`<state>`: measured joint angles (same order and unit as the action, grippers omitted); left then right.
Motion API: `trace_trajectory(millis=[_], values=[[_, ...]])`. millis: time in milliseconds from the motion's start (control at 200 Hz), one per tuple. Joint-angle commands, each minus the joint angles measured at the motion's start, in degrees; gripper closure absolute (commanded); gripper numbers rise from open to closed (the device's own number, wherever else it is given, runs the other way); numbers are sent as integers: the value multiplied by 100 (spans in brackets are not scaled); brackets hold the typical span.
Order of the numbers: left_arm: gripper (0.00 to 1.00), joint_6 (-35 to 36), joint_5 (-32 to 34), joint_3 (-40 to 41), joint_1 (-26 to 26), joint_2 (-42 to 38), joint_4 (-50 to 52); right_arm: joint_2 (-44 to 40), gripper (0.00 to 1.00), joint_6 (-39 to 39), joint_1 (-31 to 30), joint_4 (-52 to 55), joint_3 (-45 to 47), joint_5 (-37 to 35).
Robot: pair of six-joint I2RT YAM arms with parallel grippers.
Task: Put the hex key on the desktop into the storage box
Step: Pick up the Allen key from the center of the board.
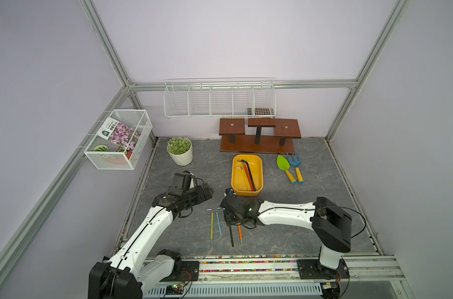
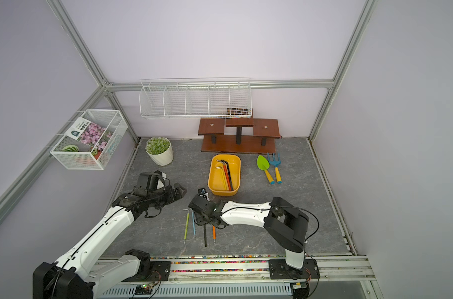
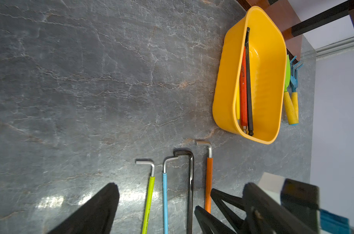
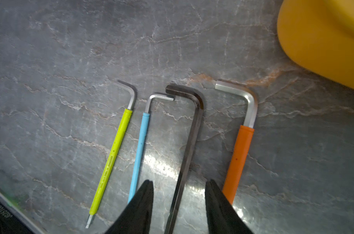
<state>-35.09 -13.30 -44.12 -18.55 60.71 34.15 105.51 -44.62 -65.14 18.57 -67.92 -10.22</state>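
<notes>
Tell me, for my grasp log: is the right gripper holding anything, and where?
Nothing is held. The right gripper is open, its fingers astride the black hex key at its long shaft, gaps both sides; it lies on the desktop.

The worktop under me looks like polished grey stone, smooth, pale-veined, with a glare patch where light bounces off it. The storage box is glossy yellow plastic. The black hex key is bare dark metal, smooth with a dull sheen. The green hex key, blue hex key and orange hex key show bright satin steel at the bend and matt sleeves, plastic or rubber, I cannot tell which. The fingers of my right hand are matt black. Farther back, the stepped stand is brown wood with a varnished shine, and the wire basket is white-coated metal.
</notes>
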Motion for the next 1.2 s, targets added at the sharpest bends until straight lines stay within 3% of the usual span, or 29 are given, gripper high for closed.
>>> trace_trajectory(millis=[0,205,460,900,1059,1199], values=[[0,82,24,27,-21,-29,-42,103,54,-154,-76,268,-107,-96],[0,-339,-403,150,-19,-251,-412,-97,53,-285,-77,690,-90,-578],[0,-403,-409,193,-20,-158,-418,6,53,-422,-77,1235,-221,-872],[0,-400,-402,272,-21,-231,-373,517,55,-557,-77,1058,-248,-662],[0,-415,-410,281,-18,-233,-370,629,59,-655,-82,986,-150,-664],[0,-426,-419,287,-19,-225,-373,596,69,-732,-75,859,39,-656]])
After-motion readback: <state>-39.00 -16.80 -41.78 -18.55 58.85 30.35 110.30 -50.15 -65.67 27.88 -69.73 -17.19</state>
